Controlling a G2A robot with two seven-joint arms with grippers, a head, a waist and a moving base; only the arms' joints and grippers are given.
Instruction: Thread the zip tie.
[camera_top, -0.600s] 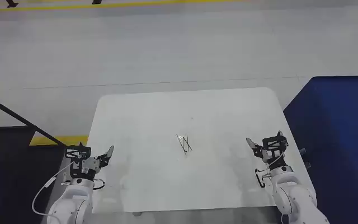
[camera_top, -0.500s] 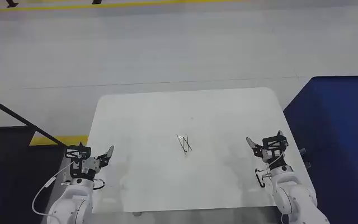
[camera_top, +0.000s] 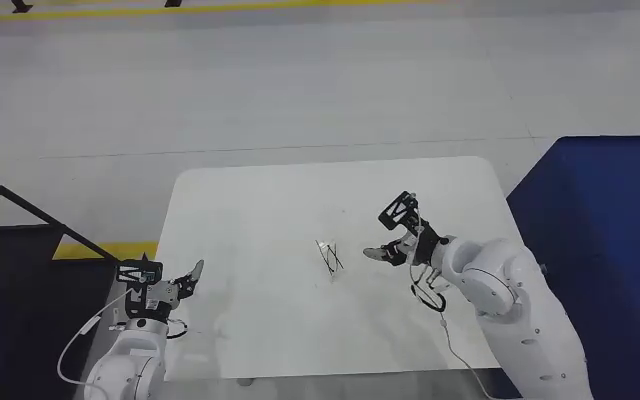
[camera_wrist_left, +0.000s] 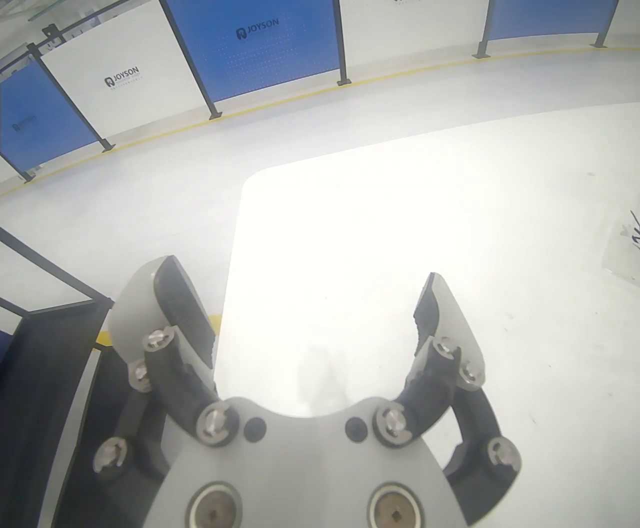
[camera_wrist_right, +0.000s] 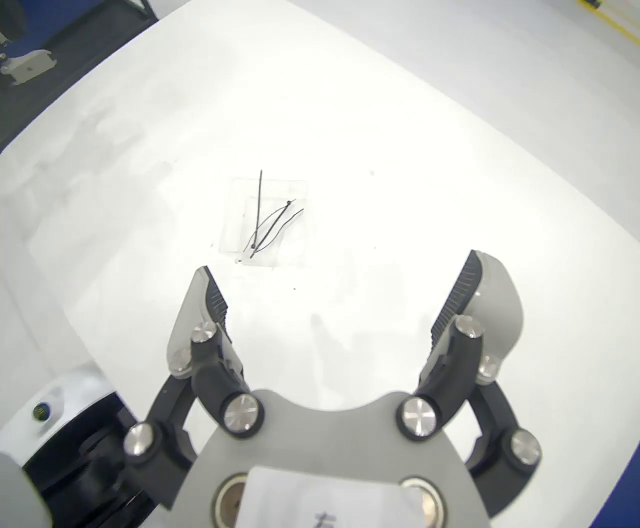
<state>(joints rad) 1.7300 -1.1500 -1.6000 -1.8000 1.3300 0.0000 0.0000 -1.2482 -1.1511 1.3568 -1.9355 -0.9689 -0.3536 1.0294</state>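
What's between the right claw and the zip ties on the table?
Just bare white table separates the right claw from the zip ties, which lie on a clear sheet; the right wrist view shows it.

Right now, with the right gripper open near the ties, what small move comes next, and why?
Probably ease the right gripper forward and down toward the zip ties. Its jaws stand open and empty, short of the ties, which lie crossed on the table; none is gripped yet.
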